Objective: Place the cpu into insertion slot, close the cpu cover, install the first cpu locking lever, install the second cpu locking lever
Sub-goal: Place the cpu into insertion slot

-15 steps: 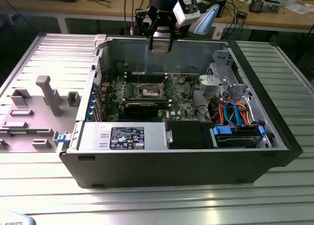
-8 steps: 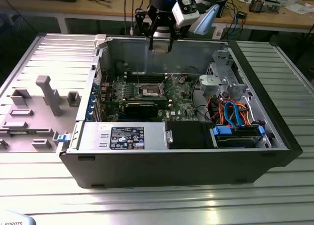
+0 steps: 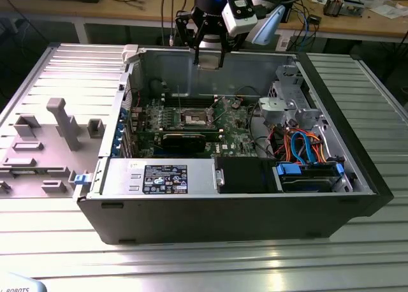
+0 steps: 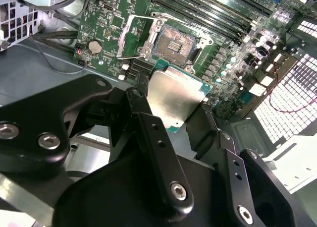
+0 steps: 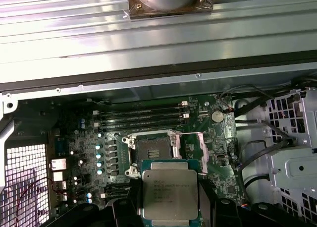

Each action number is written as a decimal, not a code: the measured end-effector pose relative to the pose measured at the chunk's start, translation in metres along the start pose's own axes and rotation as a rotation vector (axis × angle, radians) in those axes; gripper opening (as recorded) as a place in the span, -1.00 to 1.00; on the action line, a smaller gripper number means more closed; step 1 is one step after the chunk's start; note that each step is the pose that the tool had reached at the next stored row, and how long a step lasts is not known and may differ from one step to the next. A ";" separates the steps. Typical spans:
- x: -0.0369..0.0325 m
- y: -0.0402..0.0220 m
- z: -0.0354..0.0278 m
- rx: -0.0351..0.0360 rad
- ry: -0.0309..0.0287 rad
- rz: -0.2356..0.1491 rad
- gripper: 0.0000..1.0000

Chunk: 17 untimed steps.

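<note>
**Chip gripped, hanging over the bare socket**

My claw [image 3: 209, 53] is clamped on the cpu [image 5: 170, 193] by two opposite edges, silver top showing; it hangs well above the insertion slot [image 5: 154, 148], whose dark centre lies uncovered; the cpu cover [image 4: 134, 36] stands swung up just beside it, leaving the socket's rim free; around spreads the green motherboard [image 5: 218, 157], walled by the open case [image 3: 191, 215] on a ribbed metal table [image 3: 204, 266].

The arm's wrist [image 3: 220, 5] reaches downward, with the black end effector [image 3: 209, 50] hanging over the far edge of the open computer case [image 3: 357, 177]. In both wrist views its dark fingers [image 4: 140, 108] are closed against opposite edges of the cpu [image 5: 169, 190], gripping it between them.
</note>
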State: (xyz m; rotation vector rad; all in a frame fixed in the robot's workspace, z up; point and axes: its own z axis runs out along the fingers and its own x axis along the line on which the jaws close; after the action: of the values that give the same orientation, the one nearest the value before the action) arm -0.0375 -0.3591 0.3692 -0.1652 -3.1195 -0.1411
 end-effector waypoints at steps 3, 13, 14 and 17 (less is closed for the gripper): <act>0.0000 0.0000 0.0000 0.0000 0.0000 0.000 0.09; 0.0000 0.0000 0.0000 -0.0009 -0.0035 0.040 0.09; 0.0000 0.0000 0.0000 -0.0012 -0.0051 0.057 0.09; 0.0000 0.0000 0.0001 -0.0021 -0.0094 0.106 0.09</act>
State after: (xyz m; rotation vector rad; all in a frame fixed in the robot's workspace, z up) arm -0.0374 -0.3591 0.3691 -0.3307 -3.1110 -0.1424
